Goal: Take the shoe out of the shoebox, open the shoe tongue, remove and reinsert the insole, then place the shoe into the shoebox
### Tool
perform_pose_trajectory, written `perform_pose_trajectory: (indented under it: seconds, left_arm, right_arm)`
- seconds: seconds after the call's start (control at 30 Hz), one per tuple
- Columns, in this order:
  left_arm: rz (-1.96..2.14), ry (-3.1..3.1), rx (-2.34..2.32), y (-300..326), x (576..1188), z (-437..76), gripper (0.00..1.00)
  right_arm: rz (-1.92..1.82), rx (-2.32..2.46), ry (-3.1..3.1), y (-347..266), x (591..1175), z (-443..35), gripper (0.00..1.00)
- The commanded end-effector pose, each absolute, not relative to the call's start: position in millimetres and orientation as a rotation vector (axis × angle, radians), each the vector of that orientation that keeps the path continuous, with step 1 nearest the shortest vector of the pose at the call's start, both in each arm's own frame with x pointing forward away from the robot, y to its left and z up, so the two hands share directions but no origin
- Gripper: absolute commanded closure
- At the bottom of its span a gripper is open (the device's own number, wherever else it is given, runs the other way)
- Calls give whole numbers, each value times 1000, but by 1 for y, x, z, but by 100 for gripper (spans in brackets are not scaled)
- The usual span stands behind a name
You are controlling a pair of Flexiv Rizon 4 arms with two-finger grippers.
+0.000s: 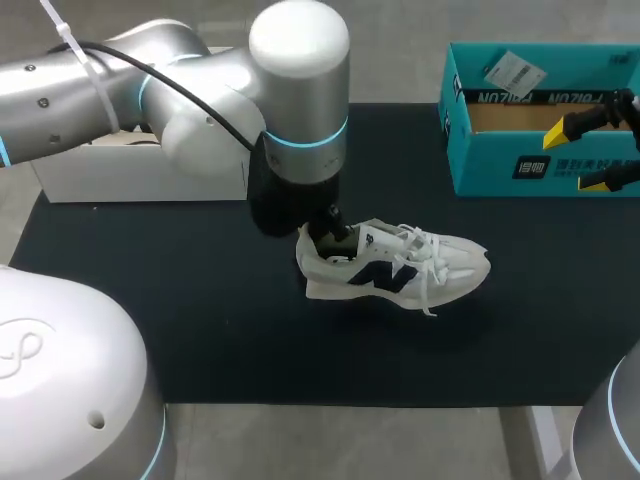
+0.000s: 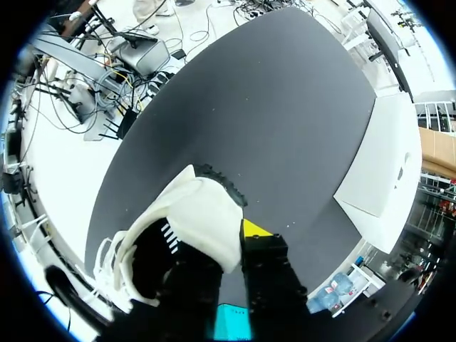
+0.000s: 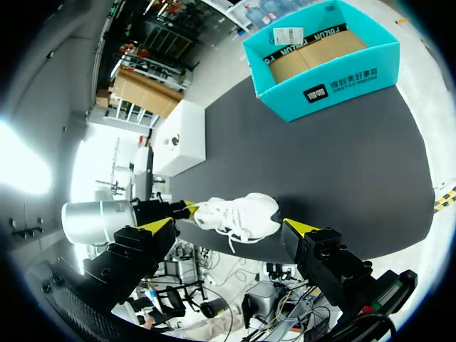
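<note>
The left claw, on an arm entering from upper left, clamps the heel of the white shoe at mid-frame above the black counter. The teal shoebox stands upper right, with the right claw spread wide at the frame's right edge.

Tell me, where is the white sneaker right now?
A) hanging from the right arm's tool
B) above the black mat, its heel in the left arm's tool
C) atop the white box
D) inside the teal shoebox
B: the sneaker hangs above the black mat, outside the teal shoebox, with the left tool pinching its heel.
</note>
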State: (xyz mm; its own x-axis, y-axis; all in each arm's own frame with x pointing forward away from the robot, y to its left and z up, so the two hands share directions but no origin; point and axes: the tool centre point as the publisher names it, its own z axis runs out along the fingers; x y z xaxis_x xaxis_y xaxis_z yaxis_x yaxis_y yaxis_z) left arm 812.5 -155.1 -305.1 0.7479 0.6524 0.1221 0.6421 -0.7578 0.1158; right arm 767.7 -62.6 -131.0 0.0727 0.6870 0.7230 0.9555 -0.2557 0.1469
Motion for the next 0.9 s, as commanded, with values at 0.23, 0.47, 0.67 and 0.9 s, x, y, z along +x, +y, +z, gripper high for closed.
perform_pose_trajectory:
  seconds: [0.23, 0.47, 0.67, 0.9]
  left_arm:
    - [258, 1115, 2863, -175, 805, -342, 100]
    - [232, 1147, 2840, -177, 810, -356, 100]
    - [241, 1142, 2829, -177, 813, -356, 100]
    - [248, 1173, 2829, -170, 814, -361, 100]
  right_arm:
    - [-1001, -1993, -1632, -62, 768, -131, 0]
    - [-1001, -1993, -1632, -62, 768, -131, 0]
    - [-1001, -1993, -1632, -62, 768, -131, 0]
    - [-1001, -1993, -1632, -62, 768, -131, 0]
